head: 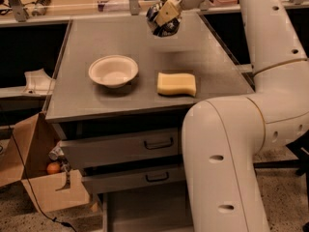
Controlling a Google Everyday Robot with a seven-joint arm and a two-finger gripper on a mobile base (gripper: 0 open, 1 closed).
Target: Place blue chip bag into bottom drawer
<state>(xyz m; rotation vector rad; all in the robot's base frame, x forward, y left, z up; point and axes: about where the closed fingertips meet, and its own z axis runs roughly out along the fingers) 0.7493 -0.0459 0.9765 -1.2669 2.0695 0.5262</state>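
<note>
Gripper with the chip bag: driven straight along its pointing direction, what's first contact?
Probably the white bowl; the gripper, shut on the blue chip bag, points down toward it. Depth is unclear.

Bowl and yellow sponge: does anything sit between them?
No. In the camera view only bare grey table separates the bowl and sponge. The gripper holds the blue chip bag above the table's far side.

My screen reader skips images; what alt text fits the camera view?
The gripper holds the blue chip bag above the far side of the grey table, beyond a white bowl and yellow sponge. Below, the bottom drawer stands open beneath two handled drawers.
</note>
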